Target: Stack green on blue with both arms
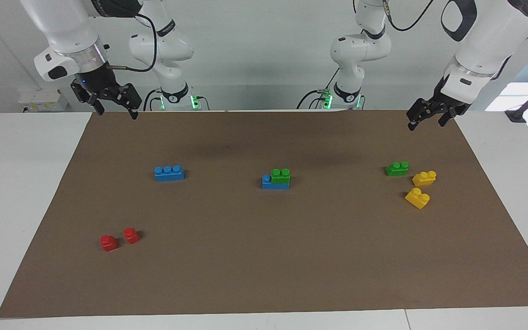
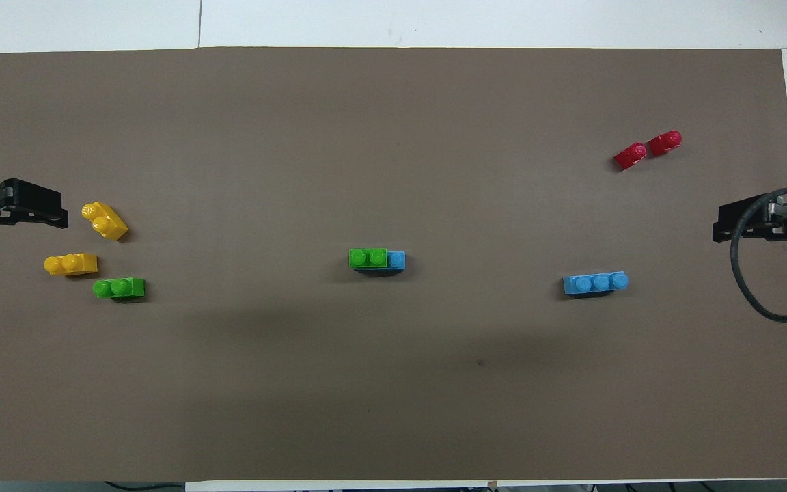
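White table [image 1: 16, 192], mostly covered by a brown paper mat [image 1: 264, 256]; the table runs off frame at the left and right in both views.

Left white jointed robot arm [image 1: 479, 41]: upper links cut off at the top of the facing view. Left black two-finger gripper [image 1: 424, 120] hangs over the middle of the mat's edge at its own end, fingers spread apart, holding nothing. In the overhead view only its tip [image 2: 31, 208] shows, wrist cropped by the edge.

Right white jointed robot arm [image 1: 69, 39]: also cropped at the top. Right black two-finger gripper [image 1: 116, 111] hangs over the middle of the mat's edge at its end, fingers released, empty. From overhead its tip [image 2: 742, 225] is partly crossed by a looping black cable [image 2: 752, 294].

Mid-mat: bright green two-stud plastic brick [image 1: 281, 178] sits on a blue plastic brick [image 1: 271, 183], covering it except one stud at the right arm's end; seating depth hard to judge.

Loose blue three-stud brick [image 1: 169, 173] toward the right arm's end.

Second green two-stud brick [image 1: 397, 168] toward the left arm's end, beside two yellow two-stud bricks [image 1: 424, 178] [image 1: 417, 198].

Two small red one-stud bricks [image 1: 108, 242] [image 1: 131, 235] farthest from the robots; touching or not, can't tell.
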Controlling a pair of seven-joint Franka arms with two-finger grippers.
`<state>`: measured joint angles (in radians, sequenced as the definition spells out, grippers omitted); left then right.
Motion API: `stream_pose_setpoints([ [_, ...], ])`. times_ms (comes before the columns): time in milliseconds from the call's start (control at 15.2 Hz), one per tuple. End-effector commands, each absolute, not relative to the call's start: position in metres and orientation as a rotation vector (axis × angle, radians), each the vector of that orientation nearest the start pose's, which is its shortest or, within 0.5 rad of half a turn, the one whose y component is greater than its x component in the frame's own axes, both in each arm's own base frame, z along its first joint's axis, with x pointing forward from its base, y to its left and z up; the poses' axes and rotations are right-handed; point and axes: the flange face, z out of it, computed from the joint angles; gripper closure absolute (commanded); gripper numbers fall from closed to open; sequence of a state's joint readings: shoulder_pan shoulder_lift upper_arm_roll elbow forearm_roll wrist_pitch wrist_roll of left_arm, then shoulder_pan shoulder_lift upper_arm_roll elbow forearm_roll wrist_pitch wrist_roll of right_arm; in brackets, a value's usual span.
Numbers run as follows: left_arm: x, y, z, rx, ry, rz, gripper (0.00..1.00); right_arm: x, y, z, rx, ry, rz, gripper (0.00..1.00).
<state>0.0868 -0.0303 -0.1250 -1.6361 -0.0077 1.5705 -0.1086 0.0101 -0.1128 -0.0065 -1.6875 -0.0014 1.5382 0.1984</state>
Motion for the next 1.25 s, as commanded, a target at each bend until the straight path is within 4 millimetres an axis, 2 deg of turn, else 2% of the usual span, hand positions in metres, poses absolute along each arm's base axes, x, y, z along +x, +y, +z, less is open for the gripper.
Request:
stream_pose_setpoints([
  [0,0.5465,-0.0224,0.6149,-3.166,-0.093,0.054,0.0,0.5147,-0.0018,0.6311,-3.114,0.272,0.064,0.0],
  [461,0.5463,-0.0232,0.6148,-3.166,-0.09,0.056,0.0,0.5162,-0.0027,0.6323,-3.13,0.084,0.041,0.0],
  [1184,0.5466,-0.0241,0.615,-3.166,-0.088,0.052,0.0,0.5162,-0.0001,0.6323,-3.119,0.162,0.042,0.0],
])
